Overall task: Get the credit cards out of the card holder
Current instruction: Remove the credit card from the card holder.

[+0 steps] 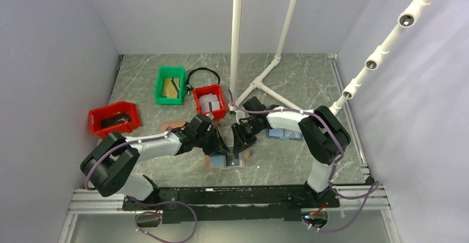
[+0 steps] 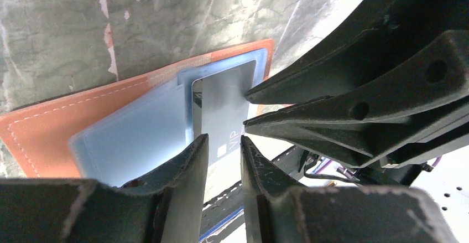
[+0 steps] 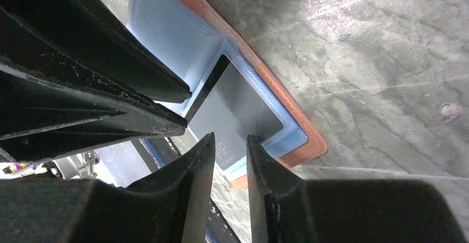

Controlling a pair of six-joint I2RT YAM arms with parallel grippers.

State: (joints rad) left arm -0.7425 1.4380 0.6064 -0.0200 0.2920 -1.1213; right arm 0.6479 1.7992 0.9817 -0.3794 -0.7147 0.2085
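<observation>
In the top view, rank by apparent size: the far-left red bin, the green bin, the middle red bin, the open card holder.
1. far-left red bin
2. green bin and middle red bin: too alike to rank
3. card holder, though it is partly covered

**Both arms meet over the open card holder**

The left end effector (image 1: 220, 143) and the right end effector (image 1: 239, 142) lean in from either side, their tips close together above the card holder (image 1: 224, 162). It lies open near the front of the grey marbled table (image 1: 298, 77), light blue inside with a brown rim. Farther back stand a green bin (image 1: 160, 83) and a red bin (image 1: 197, 101), with a black cable loop (image 1: 203, 69) between them. A second red bin (image 1: 110, 109) sits to the left. A flat blue holder (image 1: 287, 134) lies under the right forearm.
</observation>
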